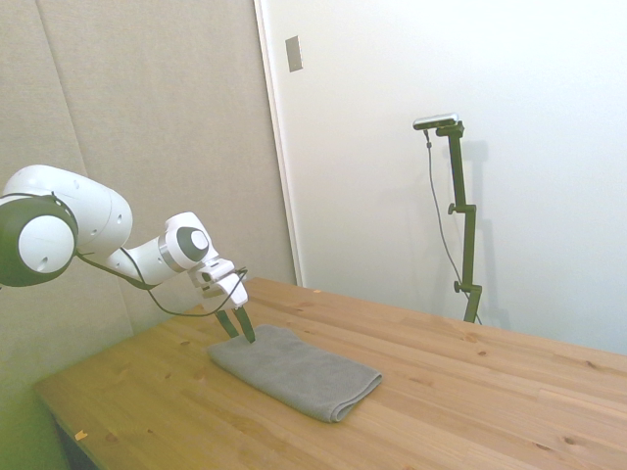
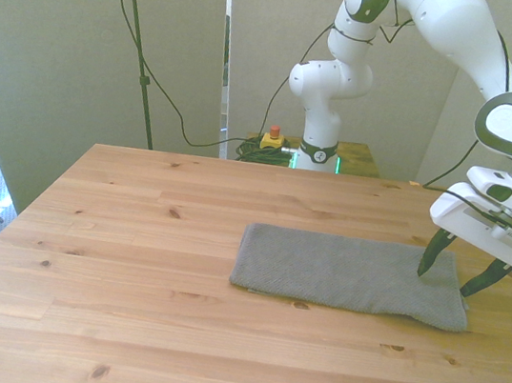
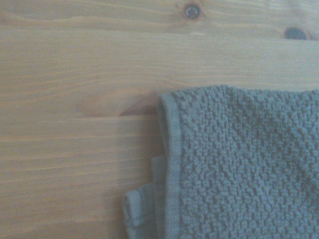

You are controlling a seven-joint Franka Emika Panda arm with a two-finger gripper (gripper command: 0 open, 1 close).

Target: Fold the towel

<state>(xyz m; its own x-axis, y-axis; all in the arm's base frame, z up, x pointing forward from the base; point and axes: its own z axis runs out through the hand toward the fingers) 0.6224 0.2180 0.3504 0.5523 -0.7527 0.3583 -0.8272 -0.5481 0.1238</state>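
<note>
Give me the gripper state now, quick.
Gripper: open, holding nothing, fingers straddling the towel's end on the front view's right.

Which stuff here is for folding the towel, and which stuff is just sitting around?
For the job:
- towel, lying flat on the table
- gripper, fingers open over one end of the towel
- wooden table

Just sitting around:
- yellow box with a red button, behind the table
</note>
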